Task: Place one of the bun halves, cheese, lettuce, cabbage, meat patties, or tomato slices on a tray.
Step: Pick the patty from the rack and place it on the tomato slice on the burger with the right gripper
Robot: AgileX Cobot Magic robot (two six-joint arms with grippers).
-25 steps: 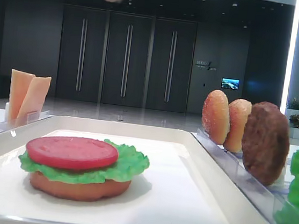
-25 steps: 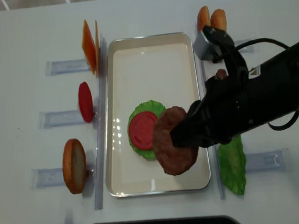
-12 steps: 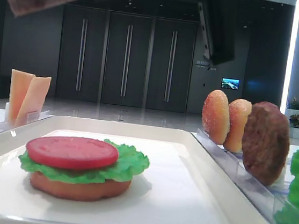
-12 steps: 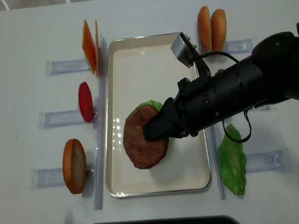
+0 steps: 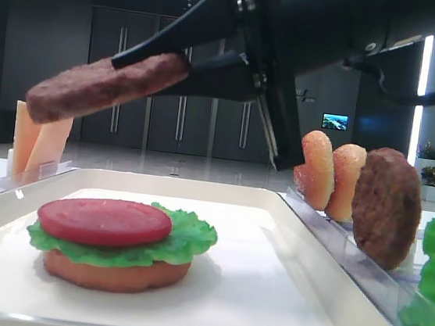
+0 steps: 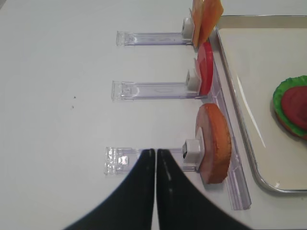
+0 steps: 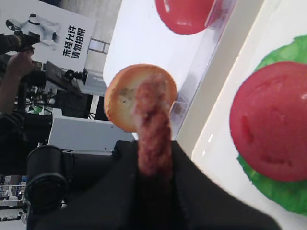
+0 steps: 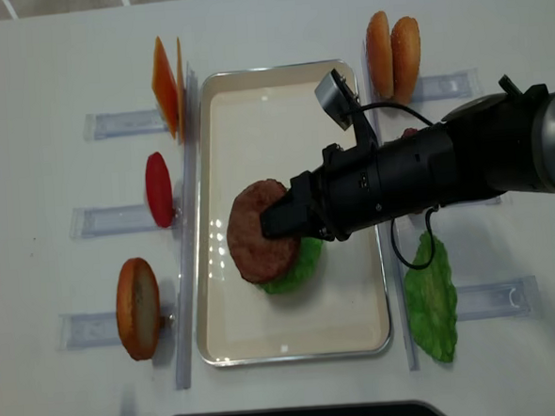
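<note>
Compared with a second earlier, your right gripper [image 8: 277, 225] had carried the meat patty [image 8: 257, 232] from near the tray's right edge in over the stack, and in the low side view it had come down from the top of frame to hang above the tomato slice [image 5: 105, 221]. At this moment its jaws were closed on the patty's edge; the disc hung tilted, far end lower, clear of the tomato and not touching it. The stack sat on the tray [image 8: 280, 95]: bun half [image 5: 115, 271] at the bottom, lettuce [image 5: 185, 242] on it, tomato on top. Your left gripper [image 6: 156, 158] rested shut over the table beside the bun holder, holding nothing.

My judgement: you were at the placing step for the patty. From overhead it lay slightly left of the lettuce's centre. The next move called for levelling the patty, centring it on the tomato, lowering until it rested there, then opening.
</note>
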